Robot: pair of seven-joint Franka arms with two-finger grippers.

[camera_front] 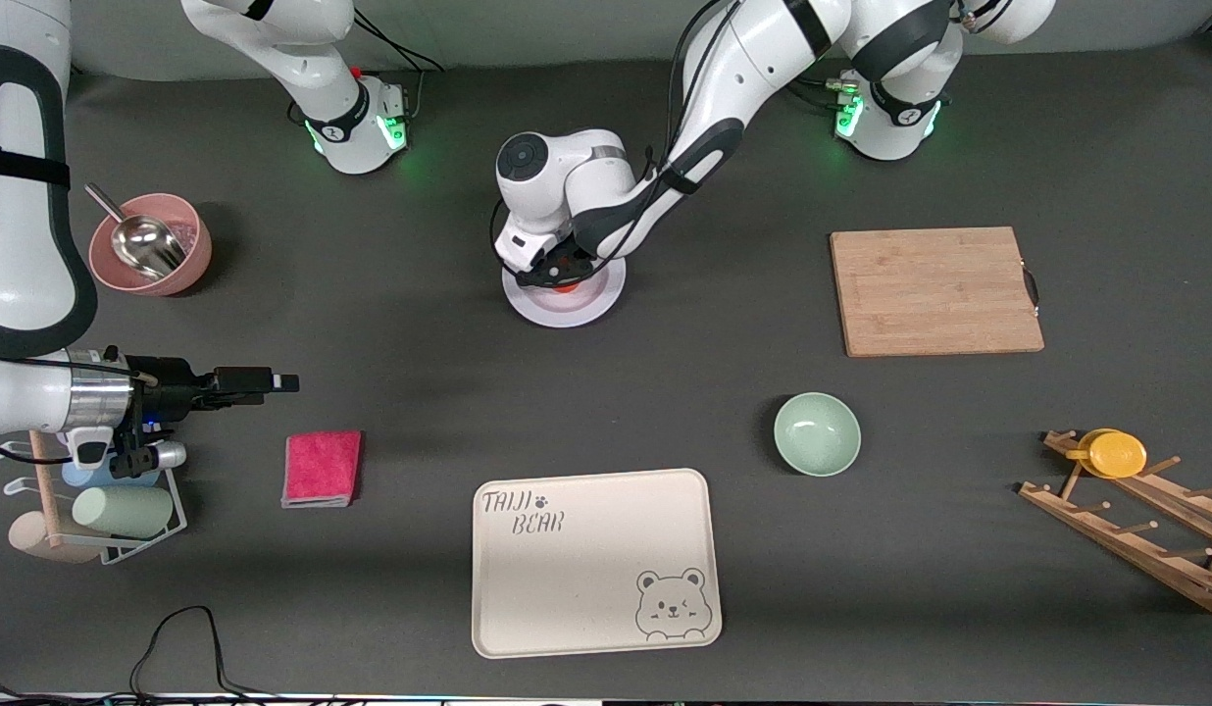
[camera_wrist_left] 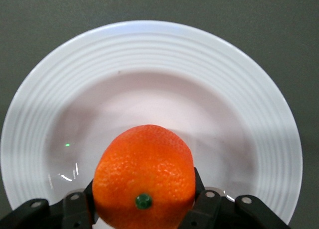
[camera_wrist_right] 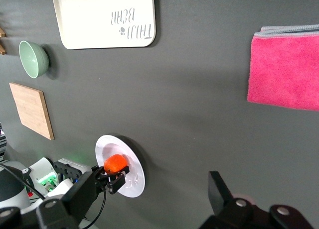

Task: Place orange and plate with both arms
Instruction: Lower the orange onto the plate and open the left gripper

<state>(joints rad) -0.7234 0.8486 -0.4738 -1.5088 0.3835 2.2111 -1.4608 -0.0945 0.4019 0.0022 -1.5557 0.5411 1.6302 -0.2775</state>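
Left gripper [camera_front: 564, 276] is clamped on the orange [camera_wrist_left: 144, 175], one finger [camera_wrist_left: 208, 204] pressed against each side of the fruit, green stem nub facing the wrist camera. Orange sits right between the fingertips, directly over the plate [camera_wrist_left: 249, 89]; the left wrist view shows it above the plate's inner well. Cannot tell whether the fruit touches the plate surface or hangs just above it. In the front view only a sliver of orange [camera_front: 565, 286] shows under the wrist, plate [camera_front: 606, 289] mostly covered by the arm. The right wrist view shows the same grip from farther off: orange [camera_wrist_right: 115, 163] in the black fingers over the plate [camera_wrist_right: 134, 179].

Plate is on the grey table [camera_front: 420, 343], mid-table, closer to the robot bases than to the front camera.

Right gripper [camera_front: 273, 381] hangs in the air at the right arm's end of the table, jaws spread wide, nothing between them; this arm waits. It is over bare table just beside the pink cloth [camera_front: 322, 468].

Other things: cream bear tray [camera_front: 594, 561] nearest the front camera, pale green bowl [camera_front: 817, 433], wooden cutting board [camera_front: 934, 290] toward the left arm's end, pink bowl [camera_front: 179, 257] with a metal scoop [camera_front: 143, 241] in it, wooden rack [camera_front: 1155, 539] with a yellow cup [camera_front: 1116, 453] on it.
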